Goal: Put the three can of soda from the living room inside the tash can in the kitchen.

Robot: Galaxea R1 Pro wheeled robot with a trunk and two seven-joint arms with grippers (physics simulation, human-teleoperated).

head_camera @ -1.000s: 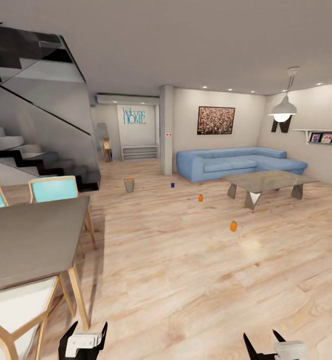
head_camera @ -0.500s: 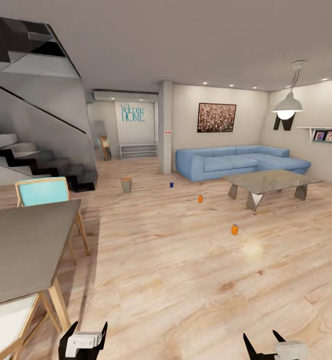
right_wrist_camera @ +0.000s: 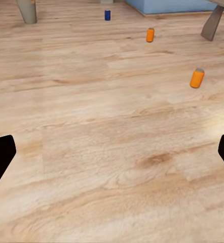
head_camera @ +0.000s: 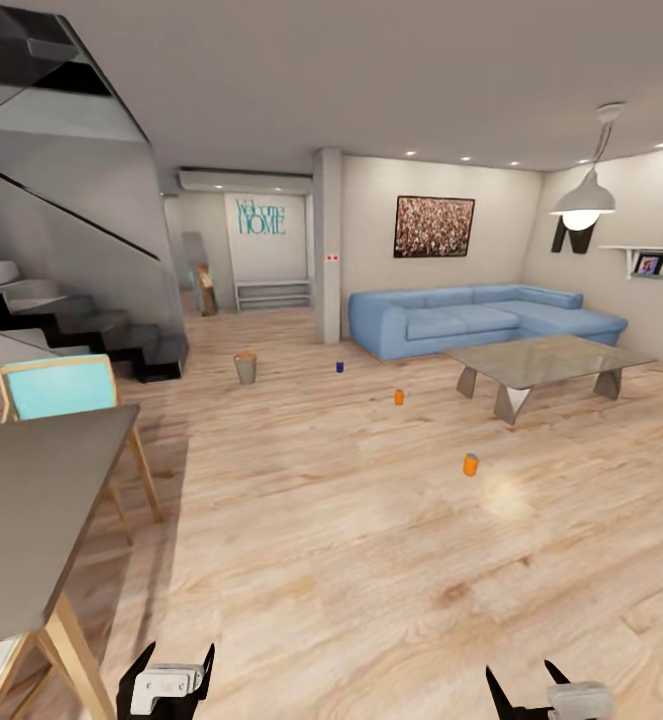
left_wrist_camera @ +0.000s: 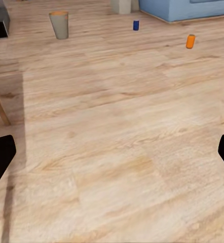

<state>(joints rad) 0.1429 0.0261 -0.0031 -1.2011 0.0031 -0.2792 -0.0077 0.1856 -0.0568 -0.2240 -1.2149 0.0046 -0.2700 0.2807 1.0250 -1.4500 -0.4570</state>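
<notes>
At far left a grey table (head_camera: 31,520) is cut off by the frame edge, a turquoise chair (head_camera: 56,387) behind it and stairs (head_camera: 81,325) beyond. My left fingers (head_camera: 167,672) show low in the head view, spread wide and holding nothing.

The bin (head_camera: 245,367) stands on the wood floor (head_camera: 321,560) near the foot of the stairs: grey, tapered, orange showing at its rim. A small blue can (head_camera: 339,367) sits further right, too small to read. One orange can (head_camera: 398,397) stands upright on the floor in front of the sofa (head_camera: 481,318). A second orange can (head_camera: 470,464) stands nearer me, beside the glass coffee table (head_camera: 546,365); a grey metal top is just discernible. Both are well apart from the bin. I see two orange cans.

My right fingers (head_camera: 526,686) are partly cut off by the bottom edge, spread open and empty. A lamp (head_camera: 583,205) hangs at right, a shelf (head_camera: 661,262) on the wall behind it.
</notes>
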